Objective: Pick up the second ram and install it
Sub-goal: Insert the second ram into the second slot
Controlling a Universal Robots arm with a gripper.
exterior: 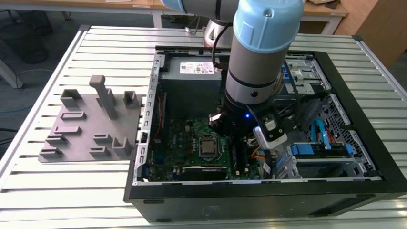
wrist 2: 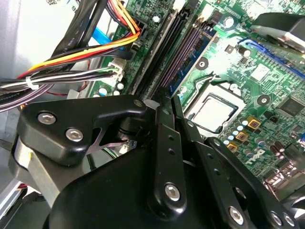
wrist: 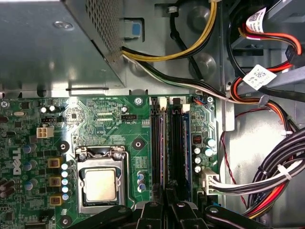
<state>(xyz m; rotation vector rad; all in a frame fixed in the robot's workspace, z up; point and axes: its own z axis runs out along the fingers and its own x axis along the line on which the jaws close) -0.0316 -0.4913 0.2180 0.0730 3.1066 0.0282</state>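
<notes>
- The arm reaches down into the open computer case [exterior: 190, 191] that lies on the slatted worktop [exterior: 38, 191], with the gripper [exterior: 237, 128] low over the motherboard [exterior: 184, 138].
- In the first wrist view, the gripper [wrist: 167, 202] sits at six o'clock, directly in line with the memory slots [wrist: 170, 143], which run toward twelve o'clock just beside the processor socket [wrist: 99, 183] at their nine o'clock side.
- In the second wrist view, the gripper [wrist 2: 167, 102] appears drawn together on a thin edge; this is probably the second ram [wrist 2: 167, 121], pinched between the fingers, though the linkage hides most of the board and the grasp cannot be confirmed.
- In the first wrist view, a dark stick already seems to stand in one slot [wrist: 156, 143]; the board in hand, if held, is right at the slots' near end, not clearly seated.
- Risks, as a judgement:
  - A board slightly tilted or offset from the slot would catch on the slot wall, and pressing could bend it or the socket.
  - The cable bundle [wrist: 267, 176] at three o'clock lies near the slots and could snag the linkage.
  - An unlatched end clip would leave the board half-seated.
- The grey fixture block [exterior: 89, 124] rests on the worktop at nine o'clock of the case in the exterior view.
</notes>
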